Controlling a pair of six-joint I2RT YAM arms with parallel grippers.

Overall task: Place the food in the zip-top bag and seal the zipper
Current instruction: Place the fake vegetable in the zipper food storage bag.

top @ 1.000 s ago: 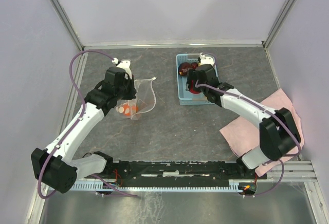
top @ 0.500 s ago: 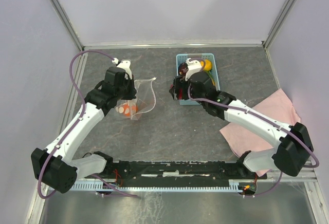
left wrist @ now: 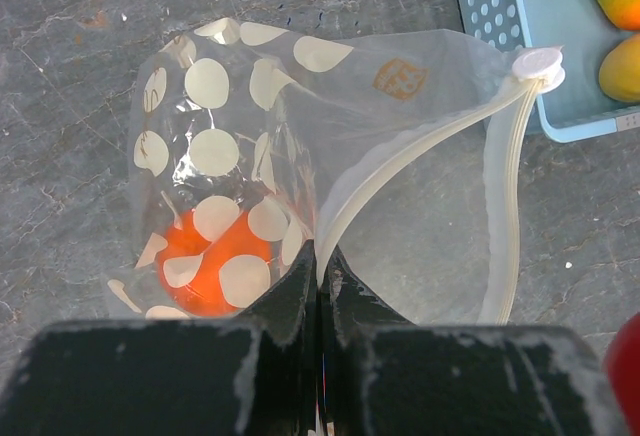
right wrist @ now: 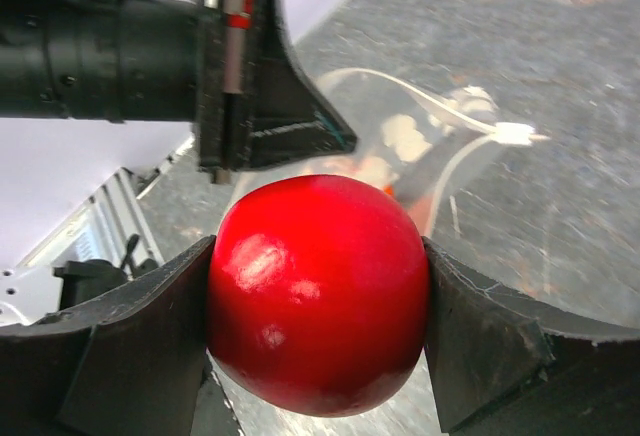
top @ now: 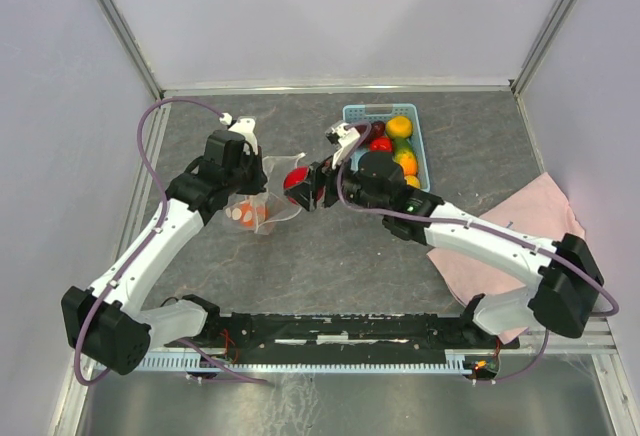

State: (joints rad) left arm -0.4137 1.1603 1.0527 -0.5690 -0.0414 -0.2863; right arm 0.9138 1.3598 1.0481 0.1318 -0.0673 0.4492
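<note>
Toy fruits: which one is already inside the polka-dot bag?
The round orange fruit, visible through the clear polka-dot plastic bag. The red ball-shaped fruit is clamped in the right gripper; the others lie in the light blue basket.

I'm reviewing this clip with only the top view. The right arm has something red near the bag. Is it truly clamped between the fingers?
Observer: Yes. The right wrist view shows the right gripper closed on both sides of a round red fruit.
Operator: Bag mouth open?
Observer: Wide open; the left gripper pinches the zip-top bag at its zipper.
Operator: Orange blob inside: one item?
Observer: Only one orange fruit shows, at the bottom.
</note>
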